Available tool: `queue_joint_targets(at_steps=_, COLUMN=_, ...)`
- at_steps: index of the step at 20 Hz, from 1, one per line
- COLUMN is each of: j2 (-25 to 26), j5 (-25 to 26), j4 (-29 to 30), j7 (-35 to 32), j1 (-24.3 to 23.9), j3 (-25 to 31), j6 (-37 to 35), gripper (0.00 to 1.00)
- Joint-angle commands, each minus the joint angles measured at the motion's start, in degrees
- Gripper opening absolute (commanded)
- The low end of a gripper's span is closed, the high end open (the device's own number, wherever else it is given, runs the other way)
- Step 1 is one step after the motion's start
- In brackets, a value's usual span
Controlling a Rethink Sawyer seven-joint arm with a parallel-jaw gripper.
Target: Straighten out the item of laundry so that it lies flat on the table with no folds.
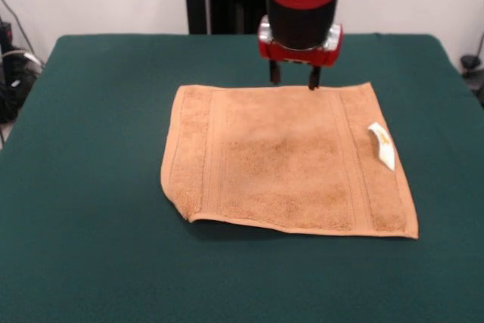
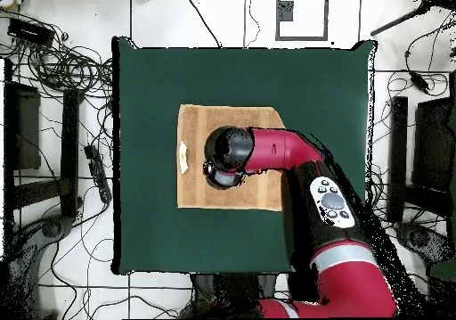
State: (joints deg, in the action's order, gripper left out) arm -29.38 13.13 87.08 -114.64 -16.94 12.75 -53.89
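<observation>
The orange-tan towel (image 1: 291, 160) lies spread out on the green table (image 1: 91, 187), with stripe bands near its left and right edges. Its white tag (image 1: 382, 144) rests on the right edge. The near left corner (image 1: 181, 206) is slightly curled and lifted. My gripper (image 1: 293, 76) hangs above the towel, short of its far edge, open and empty. In the overhead view the towel (image 2: 200, 183) lies mid-table (image 2: 151, 85), and the arm's wrist (image 2: 227, 151) hides the gripper and part of the towel.
The black pedestal (image 1: 219, 1) stands behind the table's far edge. Cables and dark equipment (image 2: 53, 76) lie on the floor round the table, and some show at the left in the front view (image 1: 11, 81).
</observation>
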Motion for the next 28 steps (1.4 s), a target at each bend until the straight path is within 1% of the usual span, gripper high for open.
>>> queue_joint_targets(at_steps=1, j2=6.3, j5=3.5, j4=-7.0, j7=6.6, j1=-0.1, j3=2.5, j6=-6.4, gripper=1.00)
queue_joint_targets(at_steps=4, j2=8.4, j5=3.7, j4=-8.5, j7=5.8, j1=-1.3, j3=2.5, j6=-3.6, gripper=1.00)
queue_joint_targets(at_steps=8, j2=11.4, j5=5.2, j4=-10.7, j7=7.4, j1=-2.9, j3=3.2, j6=-0.5, gripper=1.00)
queue_joint_targets(at_steps=12, j2=14.1, j5=6.2, j4=-10.8, j7=7.2, j1=-4.1, j3=3.7, j6=3.7, gripper=1.00)
queue_joint_targets(at_steps=15, j2=16.5, j5=5.0, j4=-11.0, j7=6.5, j1=-5.7, j3=5.2, j6=5.0, gripper=1.00)
queue_joint_targets(at_steps=18, j2=18.1, j5=2.1, j4=-10.7, j7=6.1, j1=-7.6, j3=7.1, j6=3.3, gripper=1.00)
queue_joint_targets(at_steps=22, j2=18.8, j5=-5.7, j4=-6.1, j7=2.8, j1=-11.5, j3=10.9, j6=-0.9, gripper=1.00)
queue_joint_targets(at_steps=28, j2=20.5, j5=-15.8, j4=-4.1, j7=0.8, j1=-15.0, j3=14.5, j6=-9.5, gripper=1.00)
